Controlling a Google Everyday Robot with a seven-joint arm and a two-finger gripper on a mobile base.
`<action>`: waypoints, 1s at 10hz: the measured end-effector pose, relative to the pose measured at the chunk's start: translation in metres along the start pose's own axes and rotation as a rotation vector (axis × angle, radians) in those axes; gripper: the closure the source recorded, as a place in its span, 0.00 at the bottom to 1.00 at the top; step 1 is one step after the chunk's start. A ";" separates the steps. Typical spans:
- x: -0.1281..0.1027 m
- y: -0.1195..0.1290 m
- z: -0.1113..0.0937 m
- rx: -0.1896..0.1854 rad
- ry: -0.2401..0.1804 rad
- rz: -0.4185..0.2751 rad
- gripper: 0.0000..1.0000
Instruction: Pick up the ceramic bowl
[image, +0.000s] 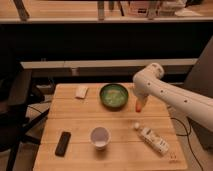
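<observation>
office-like workroom: wooden table (75, 117), black chair (17, 97), long desk (60, 64) behind
</observation>
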 end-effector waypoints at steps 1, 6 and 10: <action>0.001 -0.001 0.004 -0.001 -0.004 -0.007 0.20; -0.005 -0.007 0.032 -0.015 -0.039 -0.051 0.20; -0.005 -0.008 0.048 -0.036 -0.063 -0.074 0.20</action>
